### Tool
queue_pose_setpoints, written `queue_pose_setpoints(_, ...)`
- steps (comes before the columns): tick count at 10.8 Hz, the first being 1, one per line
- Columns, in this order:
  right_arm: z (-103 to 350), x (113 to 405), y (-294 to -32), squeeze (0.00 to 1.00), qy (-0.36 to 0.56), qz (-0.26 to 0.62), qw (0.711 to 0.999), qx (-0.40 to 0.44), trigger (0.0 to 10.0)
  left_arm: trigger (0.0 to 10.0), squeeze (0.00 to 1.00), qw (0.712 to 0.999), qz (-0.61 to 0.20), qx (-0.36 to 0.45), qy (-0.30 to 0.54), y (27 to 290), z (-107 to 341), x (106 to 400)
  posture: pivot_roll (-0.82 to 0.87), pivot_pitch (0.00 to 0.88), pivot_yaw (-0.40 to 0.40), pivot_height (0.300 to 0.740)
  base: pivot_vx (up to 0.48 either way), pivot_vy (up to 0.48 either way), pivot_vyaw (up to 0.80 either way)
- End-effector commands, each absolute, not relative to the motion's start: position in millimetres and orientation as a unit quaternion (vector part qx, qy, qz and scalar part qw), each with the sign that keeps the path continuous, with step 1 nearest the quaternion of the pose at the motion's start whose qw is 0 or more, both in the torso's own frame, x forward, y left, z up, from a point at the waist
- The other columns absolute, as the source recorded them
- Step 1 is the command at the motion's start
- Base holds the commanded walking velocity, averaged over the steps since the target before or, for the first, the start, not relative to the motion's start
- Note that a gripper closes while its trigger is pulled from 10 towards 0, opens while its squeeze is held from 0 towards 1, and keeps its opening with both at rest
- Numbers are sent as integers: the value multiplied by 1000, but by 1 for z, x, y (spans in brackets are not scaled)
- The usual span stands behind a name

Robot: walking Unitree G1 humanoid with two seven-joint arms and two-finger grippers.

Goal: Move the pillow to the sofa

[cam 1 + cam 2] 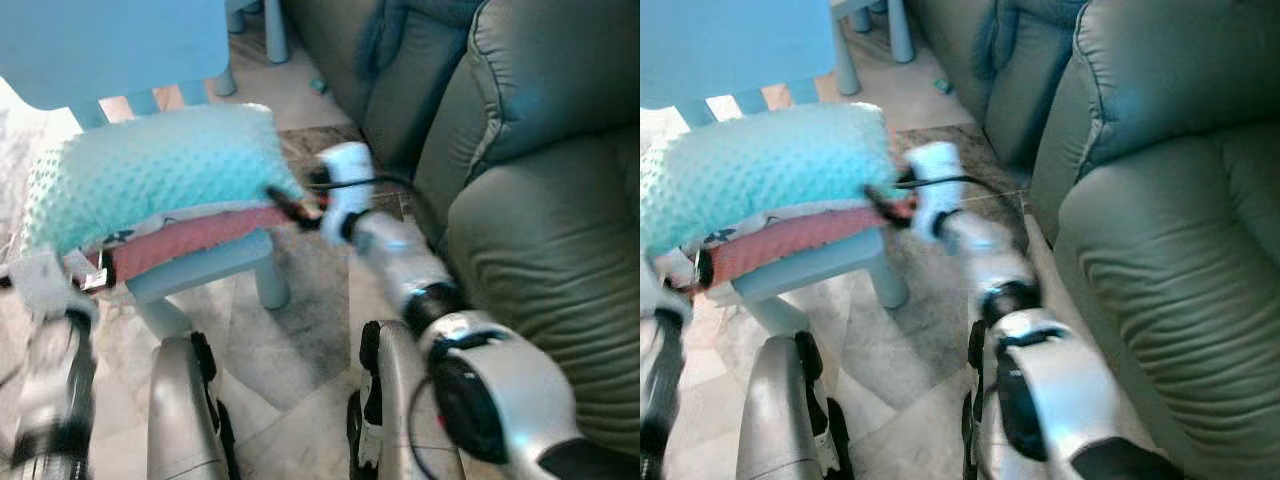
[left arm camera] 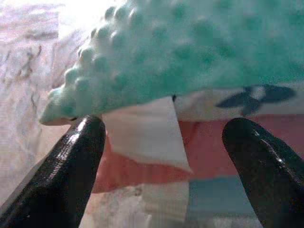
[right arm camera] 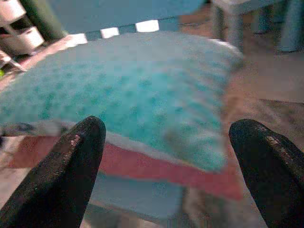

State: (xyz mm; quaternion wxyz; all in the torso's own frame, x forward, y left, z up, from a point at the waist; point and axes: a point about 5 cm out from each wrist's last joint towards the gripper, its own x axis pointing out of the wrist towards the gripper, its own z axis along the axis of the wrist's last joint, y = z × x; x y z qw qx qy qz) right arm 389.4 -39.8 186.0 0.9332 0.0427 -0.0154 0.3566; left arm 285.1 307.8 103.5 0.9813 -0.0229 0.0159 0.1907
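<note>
Teal dotted pillow [image 1: 150, 175] on blue chair [image 1: 200, 268]: soft, light, squashy; left gripper [image 2: 161, 166] and right gripper [image 3: 166, 166] wide open at opposite ends; pinch both edges, carry to sofa [image 1: 540, 200] on right

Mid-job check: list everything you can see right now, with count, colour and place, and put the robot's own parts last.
Bumpy-textured turquoise pillow: one, on the small chair's seat, atop a red-and-white patterned cushion.
Red-and-white patterned cushion: one, under the pillow.
Small light-blue chair: one, to the robot's front left.
Grey-green padded sofa: one, along the robot's right.
Second light-blue furniture legs: far end, by the sofa.
Pale marbled tile floor: below.
Left gripper: open, at the pillow's left corner.
Right gripper: open, at the pillow's right edge.
</note>
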Motion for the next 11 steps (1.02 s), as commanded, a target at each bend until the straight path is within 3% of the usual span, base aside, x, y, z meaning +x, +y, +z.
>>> queue_pose_setpoints(1,180,389,-52,0,-19,341,938,50,10000,10000,0,982,187,-19,19,303,100,271,-83,178,-12,497,0,0,0)
queue_pose_setpoints(2,170,385,-76,0,-26,314,948,42,10000,10000,0,982,182,-26,33,291,90,245,-85,146,-3,497,0,0,0)
queue_pose_setpoints(5,138,360,-105,0,-7,253,967,10,10000,10000,0,982,162,-43,93,258,58,207,-128,49,16,497,0,0,0)
queue_pose_setpoints(7,133,346,-111,0,-15,215,976,7,10000,10000,0,982,154,-54,97,245,59,209,-146,0,26,497,0,0,0)
queue_pose_setpoints(11,142,345,-93,0,-19,200,979,28,10000,10000,0,988,126,-59,69,227,73,241,-147,0,38,497,0,0,0)
